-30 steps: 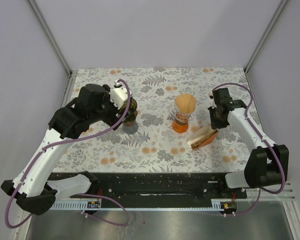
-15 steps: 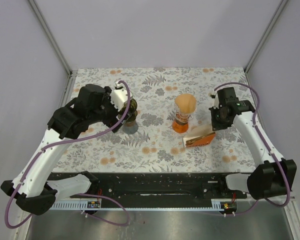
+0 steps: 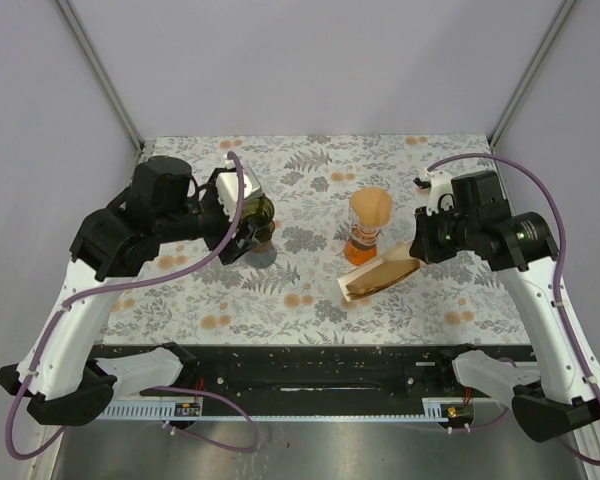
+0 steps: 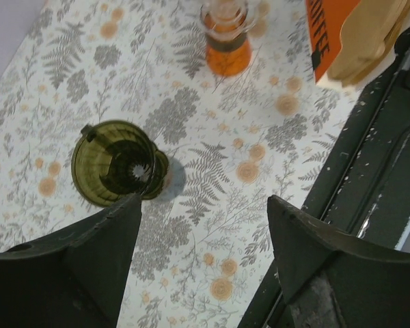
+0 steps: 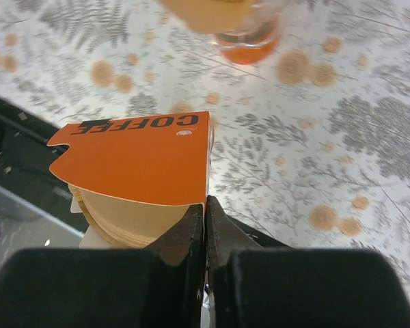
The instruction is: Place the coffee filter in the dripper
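Left gripper [image 4: 203, 266] hovers over olive-green dripper [image 4: 116, 162], jaws wide, nothing held; likely poised to take a filter from the pack. Dripper sits upright, mouth up, well apart from the coffee filter pack [image 5: 140, 157]. Orange glass carafe [image 3: 368, 228] stands between them. Right gripper [image 5: 205, 229] is pinched tight on the pack's edge, holding it tilted just beside the carafe, presumably to present a filter.
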Motion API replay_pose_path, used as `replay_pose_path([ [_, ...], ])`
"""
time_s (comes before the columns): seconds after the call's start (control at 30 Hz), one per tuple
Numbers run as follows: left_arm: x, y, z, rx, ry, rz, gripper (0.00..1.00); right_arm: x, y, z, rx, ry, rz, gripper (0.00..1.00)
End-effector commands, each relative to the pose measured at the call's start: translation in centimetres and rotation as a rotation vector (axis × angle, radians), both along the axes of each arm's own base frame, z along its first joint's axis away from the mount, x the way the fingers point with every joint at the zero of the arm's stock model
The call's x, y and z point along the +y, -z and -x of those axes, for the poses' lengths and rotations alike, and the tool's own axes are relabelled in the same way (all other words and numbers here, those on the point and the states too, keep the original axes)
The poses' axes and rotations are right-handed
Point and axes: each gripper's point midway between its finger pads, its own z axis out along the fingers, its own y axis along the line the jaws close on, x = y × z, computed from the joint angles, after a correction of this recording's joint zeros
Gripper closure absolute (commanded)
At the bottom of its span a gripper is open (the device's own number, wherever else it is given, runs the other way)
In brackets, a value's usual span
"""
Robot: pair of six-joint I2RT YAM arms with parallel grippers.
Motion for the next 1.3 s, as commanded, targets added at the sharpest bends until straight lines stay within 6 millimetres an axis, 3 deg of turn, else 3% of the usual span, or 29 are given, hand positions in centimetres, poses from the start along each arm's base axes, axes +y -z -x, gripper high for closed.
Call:
replay_pose_path([
  [0.0, -2.3, -3.6, 3.2, 0.003, 0.173, 0.138, 0.26, 4.2, -3.9, 2.8, -0.065, -0.186, -0.182, 1.00],
  [0.1, -3.6, -4.7, 5.0, 0.014, 0.256, 0.175, 0.32, 5.1, -5.2, 3.1, -0.071, -0.199, -0.213, 1.00],
  [0.27, -6.1, -6.0, 8.0, 0.014, 0.405, 0.214, 0.33, 6.2, -5.9, 3.4, -0.051, -0.226, -0.218, 1.00],
  [0.5, -11.6, -3.0, 11.0, -0.013, 0.564, 0.089, 0.34, 7.0, -6.6, 3.6, -0.075, -0.272, -0.232, 1.00],
  [0.63, -14.3, -2.1, 12.6, -0.050, 0.629, 0.060, 0.41, 7.1, -6.5, 3.8, -0.073, -0.278, -0.237, 1.00],
  [0.77, -16.1, -1.6, 12.1, -0.116, 0.612, 0.035, 0.42, 7.2, -6.8, 4.2, -0.095, -0.317, -0.246, 1.00],
  [0.9, -16.9, -0.4, 10.6, -0.146, 0.557, 0.002, 0.43, 7.4, -7.2, 4.8, -0.133, -0.379, -0.254, 1.00],
  [1.0, -16.9, 0.2, 10.3, -0.142, 0.542, -0.011, 0.56, 7.4, -7.3, 5.0, -0.148, -0.391, -0.257, 1.00],
  [1.1, -16.9, 0.1, 11.5, -0.109, 0.583, 0.007, 0.67, 7.3, -7.3, 4.5, -0.154, -0.366, -0.249, 1.00],
  [1.27, -16.6, -0.7, 15.1, -0.049, 0.728, 0.035, 0.67, 7.4, -7.1, 3.9, -0.154, -0.355, -0.247, 1.00],
])
